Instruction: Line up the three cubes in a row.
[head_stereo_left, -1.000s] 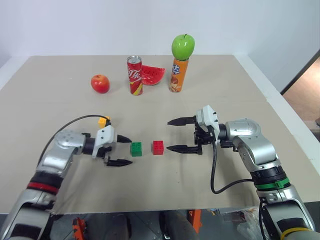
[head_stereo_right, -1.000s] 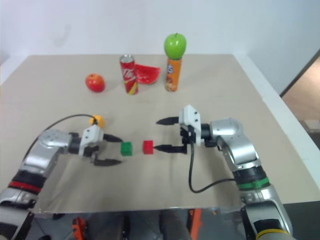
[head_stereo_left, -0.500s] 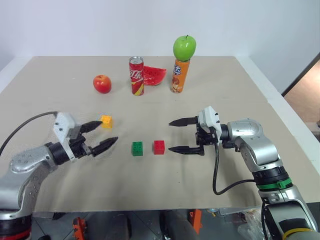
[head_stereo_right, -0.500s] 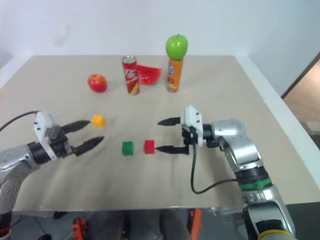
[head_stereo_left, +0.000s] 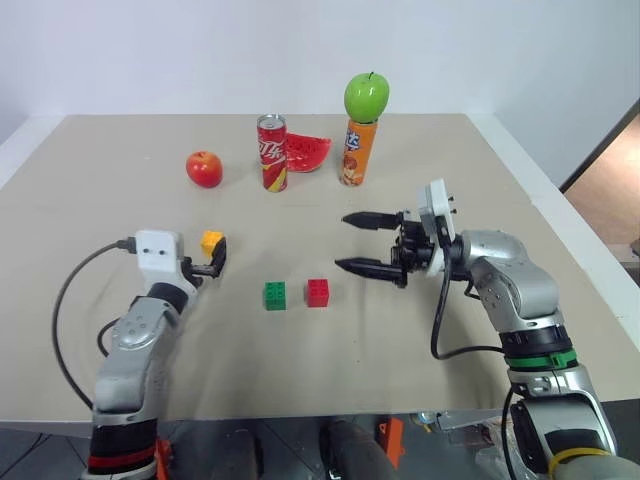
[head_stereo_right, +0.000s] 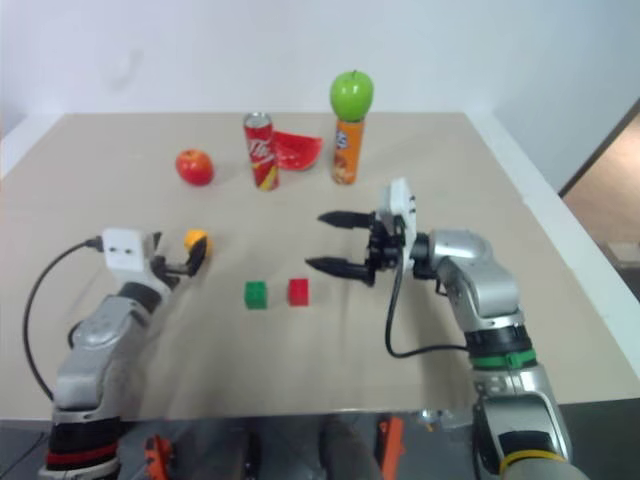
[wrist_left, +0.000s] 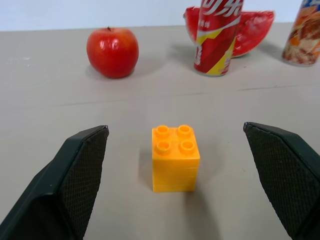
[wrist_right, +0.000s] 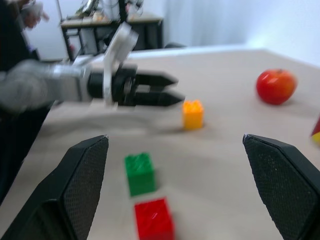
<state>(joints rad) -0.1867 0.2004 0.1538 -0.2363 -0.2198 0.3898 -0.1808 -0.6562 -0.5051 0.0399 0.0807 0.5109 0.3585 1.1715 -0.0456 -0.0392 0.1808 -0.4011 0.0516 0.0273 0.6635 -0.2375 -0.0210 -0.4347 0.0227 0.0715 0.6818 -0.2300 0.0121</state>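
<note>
We have the green cube (head_stereo_left: 274, 295) and red cube (head_stereo_left: 318, 292) side by side mid-table, while the yellow-orange cube (head_stereo_left: 211, 242) sits left and farther, framed untouched between our spread left gripper (head_stereo_left: 212, 262); our right gripper (head_stereo_left: 358, 243) hangs released.

Green cube (head_stereo_left: 274, 296) beside red (head_stereo_left: 318, 292), orange (head_stereo_left: 211, 242) apart

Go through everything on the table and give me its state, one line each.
Yellow cube: upright, free, between the open left claw's fingers.
Green cube: on the table, beside the red one.
Red cube: on the table, untouched.
Right claw: open, empty.
Cola can: upright.
Green apple: balanced on the orange bottle.
</note>
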